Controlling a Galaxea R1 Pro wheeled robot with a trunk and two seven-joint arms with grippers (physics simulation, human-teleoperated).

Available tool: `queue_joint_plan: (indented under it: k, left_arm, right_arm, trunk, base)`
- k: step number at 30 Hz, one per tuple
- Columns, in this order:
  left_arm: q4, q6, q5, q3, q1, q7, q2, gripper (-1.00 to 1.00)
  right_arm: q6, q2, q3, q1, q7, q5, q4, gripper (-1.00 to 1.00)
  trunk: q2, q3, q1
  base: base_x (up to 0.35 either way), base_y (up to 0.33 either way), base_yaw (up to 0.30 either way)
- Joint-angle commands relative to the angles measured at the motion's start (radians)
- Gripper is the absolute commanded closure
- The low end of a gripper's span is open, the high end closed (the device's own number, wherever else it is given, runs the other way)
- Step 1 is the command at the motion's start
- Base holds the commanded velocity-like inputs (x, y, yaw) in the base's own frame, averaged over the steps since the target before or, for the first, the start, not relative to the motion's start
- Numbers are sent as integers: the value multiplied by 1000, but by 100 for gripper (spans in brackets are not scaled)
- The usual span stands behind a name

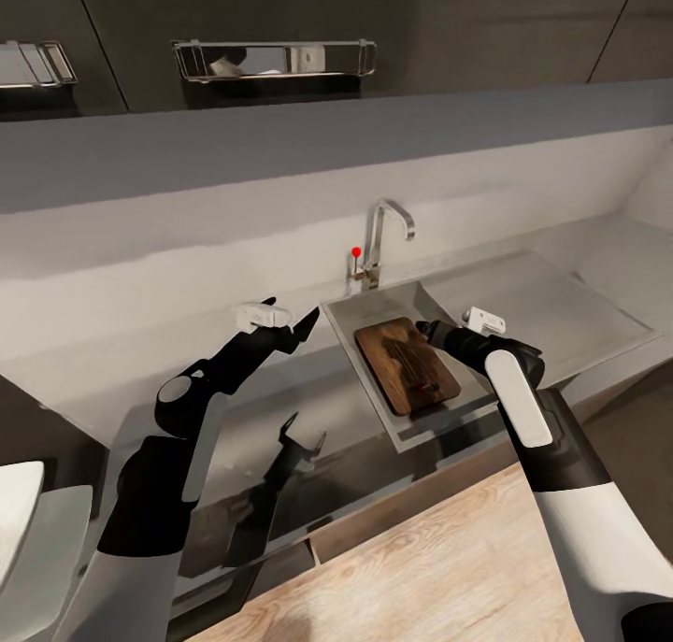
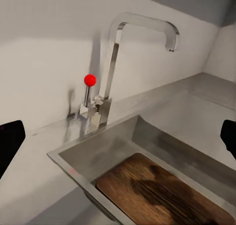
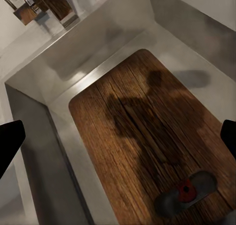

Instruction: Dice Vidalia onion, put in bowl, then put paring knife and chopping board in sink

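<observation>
With the chopping board (image 1: pixel 407 365) lying in the sink (image 1: pixel 380 303), my right gripper (image 1: pixel 428 329), open and empty at its two o'clock, should lift straight up, clear of the faucet (image 1: pixel 383 234).

Chopping board (image 1: pixel 406 364) covers sink (image 1: pixel 393 302) floor; faucet (image 1: pixel 381 240) stands behind; room above open.

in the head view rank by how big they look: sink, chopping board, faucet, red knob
1. sink
2. chopping board, lying inside it
3. faucet, a thin curved pipe
4. red knob, a small dot
</observation>
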Motion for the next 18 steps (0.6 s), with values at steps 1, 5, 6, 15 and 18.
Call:
queue_joint_plan:
  k: [1,5,6,15,18]
  left_arm:
    - [-1,9,10,1,-1,-1,0,-100]
    - [-1,9,10,1,-1,-1,0,-100]
    - [-1,9,10,1,-1,-1,0,-100]
    - [-1,9,10,2,-1,-1,0,-100]
    - [-1,9,10,1,-1,-1,0,-100]
  right_arm:
    - [1,-1,2,-1,-10,-10,-1,-100]
    - [0,-1,0,-1,-10,-10,-1,-100]
    - [1,-1,1,-1,-10,-10,-1,-100]
    - [0,-1,2,-1,-10,-10,-1,-100]
    - [0,-1,2,-1,-10,-10,-1,-100]
  trunk:
    - [-2,-2,1]
    - [-2,-2,1]
    - [-2,-2,1]
    - [-2,3,1]
    - [-2,8,1]
  base:
    - [0,0,-5]
    - [0,0,-2]
    - [0,0,0]
    - [0,0,0]
    - [0,0,0]
